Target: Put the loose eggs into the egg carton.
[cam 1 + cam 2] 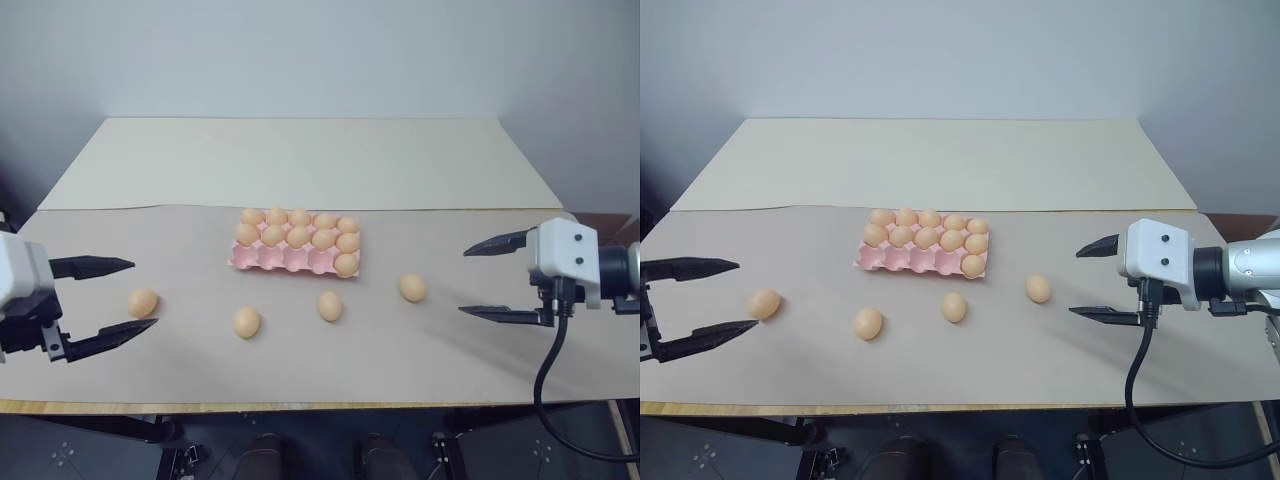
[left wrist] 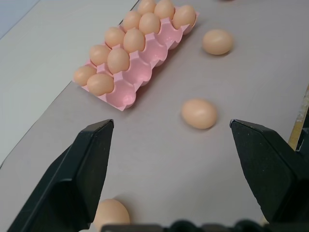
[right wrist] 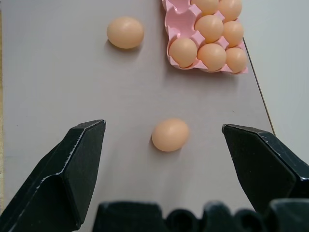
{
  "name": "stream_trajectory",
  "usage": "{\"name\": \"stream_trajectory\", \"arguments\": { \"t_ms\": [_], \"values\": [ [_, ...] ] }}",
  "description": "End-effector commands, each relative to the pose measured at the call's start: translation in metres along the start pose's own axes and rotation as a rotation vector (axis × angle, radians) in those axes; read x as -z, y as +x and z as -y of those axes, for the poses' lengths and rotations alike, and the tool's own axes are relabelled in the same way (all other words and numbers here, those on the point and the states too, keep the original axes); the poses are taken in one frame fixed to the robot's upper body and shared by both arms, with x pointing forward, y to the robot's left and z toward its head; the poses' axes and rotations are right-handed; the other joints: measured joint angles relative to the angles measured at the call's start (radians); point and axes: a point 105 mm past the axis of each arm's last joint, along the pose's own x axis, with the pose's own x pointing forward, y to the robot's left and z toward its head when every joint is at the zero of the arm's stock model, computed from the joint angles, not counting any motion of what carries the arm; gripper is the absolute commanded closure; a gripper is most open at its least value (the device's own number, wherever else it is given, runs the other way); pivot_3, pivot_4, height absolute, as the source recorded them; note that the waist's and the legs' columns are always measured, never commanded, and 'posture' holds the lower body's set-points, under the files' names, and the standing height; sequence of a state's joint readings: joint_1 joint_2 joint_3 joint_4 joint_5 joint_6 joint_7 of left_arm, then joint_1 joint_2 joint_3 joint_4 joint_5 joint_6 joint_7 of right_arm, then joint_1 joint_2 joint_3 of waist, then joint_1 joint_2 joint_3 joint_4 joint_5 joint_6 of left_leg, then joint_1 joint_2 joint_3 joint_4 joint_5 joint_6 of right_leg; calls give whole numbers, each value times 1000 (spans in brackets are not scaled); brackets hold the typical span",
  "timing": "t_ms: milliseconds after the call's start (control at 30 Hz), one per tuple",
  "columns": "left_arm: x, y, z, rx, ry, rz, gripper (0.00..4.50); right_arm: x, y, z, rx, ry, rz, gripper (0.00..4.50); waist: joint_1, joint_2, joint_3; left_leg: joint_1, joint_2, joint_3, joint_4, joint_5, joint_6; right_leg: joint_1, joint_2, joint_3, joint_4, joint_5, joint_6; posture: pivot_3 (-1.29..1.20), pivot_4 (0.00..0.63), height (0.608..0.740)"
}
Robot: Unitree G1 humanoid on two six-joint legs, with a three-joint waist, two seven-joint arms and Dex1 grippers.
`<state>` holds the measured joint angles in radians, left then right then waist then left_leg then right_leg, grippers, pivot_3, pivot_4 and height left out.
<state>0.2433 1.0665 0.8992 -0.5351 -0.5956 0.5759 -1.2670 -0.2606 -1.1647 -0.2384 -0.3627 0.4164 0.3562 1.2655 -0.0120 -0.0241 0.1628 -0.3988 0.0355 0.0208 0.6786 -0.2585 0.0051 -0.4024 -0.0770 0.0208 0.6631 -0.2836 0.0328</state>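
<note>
Your left gripper [image 1: 118, 297] has one egg [image 1: 143, 302] between its fingers; the egg carton [image 1: 296, 260] lies midway between it and your right gripper [image 1: 497, 279], three loose eggs [image 1: 330, 305] just before it.

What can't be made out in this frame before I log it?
- Left gripper: its arm is cut off by the head views' left edge.
- Leftmost loose egg: in the left wrist view, partly behind a finger.
- Egg carton: its far end is cut off by the right wrist view's edge.
</note>
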Motion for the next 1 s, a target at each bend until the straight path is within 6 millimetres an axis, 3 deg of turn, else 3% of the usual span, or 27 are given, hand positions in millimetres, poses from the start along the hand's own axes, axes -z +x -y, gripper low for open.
{"name": "stream_trajectory", "arguments": {
  "t_ms": [33, 167, 633, 833, 1000],
  "values": [
    [-5, -6, -3, -32, 16, 9, 312, -8, -2, 2, 7, -41, 19, 0, 0, 0, 0, 0, 0, 0, 0, 0, 0, 0, 0, 0, 0, 0, 0, 0, 150, 740],
    [-13, -3, -11, -87, 32, 49, 312, -8, -2, 3, 8, -42, 20, 0, 1, 0, 0, 0, 0, 0, 0, 0, 0, 0, 0, 0, 0, 0, 0, 0, 150, 740],
    [-12, 5, -6, -27, 33, 76, 312, -8, 0, 9, 36, -27, 13, 0, 0, 0, 0, 0, 0, 0, 0, 0, 0, 0, 0, 0, 0, 0, 0, 0, 150, 740],
    [-11, 9, -7, 1, 30, 70, 312, -4, 16, 18, 61, -2, -22, 0, -3, 0, 0, 0, 0, 0, 0, 0, 0, 0, 0, 0, 1, 0, 0, 0, 150, 740],
    [-11, 16, -5, 33, 31, 77, 312, 12, 46, 25, 47, 105, -109, 0, -4, 0, 0, 1, 0, 1, 0, 0, 0, -1, 0, 1, 1, 0, 0, 0, 150, 740]
  ]
}}
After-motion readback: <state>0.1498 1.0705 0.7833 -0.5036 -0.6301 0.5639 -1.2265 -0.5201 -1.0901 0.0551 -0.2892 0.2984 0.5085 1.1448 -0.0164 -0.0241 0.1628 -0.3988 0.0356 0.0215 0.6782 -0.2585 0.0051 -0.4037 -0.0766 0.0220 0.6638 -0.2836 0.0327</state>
